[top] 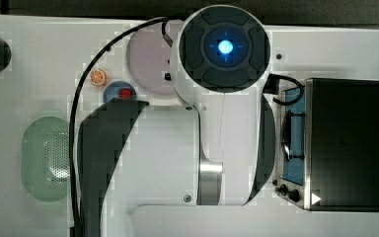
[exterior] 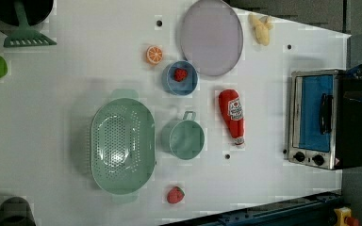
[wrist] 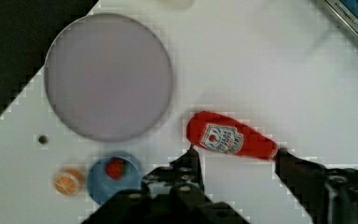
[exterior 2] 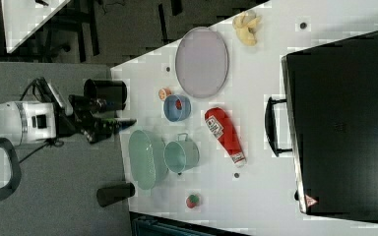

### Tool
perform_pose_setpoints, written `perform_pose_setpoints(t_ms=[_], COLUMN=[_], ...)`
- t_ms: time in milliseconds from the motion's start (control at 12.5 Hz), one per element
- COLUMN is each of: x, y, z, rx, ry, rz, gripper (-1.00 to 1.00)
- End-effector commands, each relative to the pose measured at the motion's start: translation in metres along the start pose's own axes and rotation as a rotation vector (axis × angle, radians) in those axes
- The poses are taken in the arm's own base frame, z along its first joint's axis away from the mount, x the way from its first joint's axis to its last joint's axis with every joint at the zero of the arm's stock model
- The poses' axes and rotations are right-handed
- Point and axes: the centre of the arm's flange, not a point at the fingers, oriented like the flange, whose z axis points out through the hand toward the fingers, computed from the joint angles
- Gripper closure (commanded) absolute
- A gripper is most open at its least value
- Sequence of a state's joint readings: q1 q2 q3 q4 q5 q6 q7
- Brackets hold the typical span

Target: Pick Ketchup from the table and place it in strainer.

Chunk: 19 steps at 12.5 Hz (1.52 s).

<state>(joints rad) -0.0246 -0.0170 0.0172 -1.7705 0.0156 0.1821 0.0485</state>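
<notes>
ketchup (exterior: 232, 116) bottle lies on its side on the white counter (exterior: 75, 70), centre-right of the left view, cap toward the bottom of the frame, between the mint cup (exterior: 185, 138) and the toaster oven (exterior: 320, 120), touching neither. strainer (exterior: 121, 145) sits lower centre-left of the left view, just beside the cup, nothing in it. in the wrist view the end effector (wrist: 235, 175) hangs above the counter with fingers (wrist: 186, 170) spread wide, holding nothing; ketchup lies between and just beyond the fingertips, contact not clear. in the top view the arm (top: 224, 98) covers the centre of the frame, its round blue-lit joint cap at upper centre, link running down the frame. in the right view the end effector sits at the middle left of the frame, pointing toward the counter. blue bowl (exterior: 181, 77) with a strawberry (exterior: 180, 74) in it, orange slice (exterior: 154, 54) and lilac plate (exterior: 211, 36) sit in the upper centre of the left view; another strawberry (exterior: 175, 194) lies near the bottom edge.
</notes>
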Motion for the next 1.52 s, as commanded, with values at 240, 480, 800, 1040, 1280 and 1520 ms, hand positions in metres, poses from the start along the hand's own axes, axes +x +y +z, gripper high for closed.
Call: perform_pose_setpoints(t_ms=[240,480,800,1040,1280,1520], x=[-0.014,-0.011,0.000,0.002,0.000,-0.007], y=[0.053,0.044,0.030,0.020,0.012,0.015], z=[-0.051,-0.022,0.042,0.093,0.143,0.196], rx=[-0.017,-0.033,-0.033,-0.011,0.019,0.027], ry=[-0.053,-0.075,-0.108,-0.106,-0.053,-0.024], rz=[0.059,-0.047,-0.443,-0.790,-1.078,-1.120], gripper=[-0.99,-1.00,-1.00,-1.00,-1.00,-1.00])
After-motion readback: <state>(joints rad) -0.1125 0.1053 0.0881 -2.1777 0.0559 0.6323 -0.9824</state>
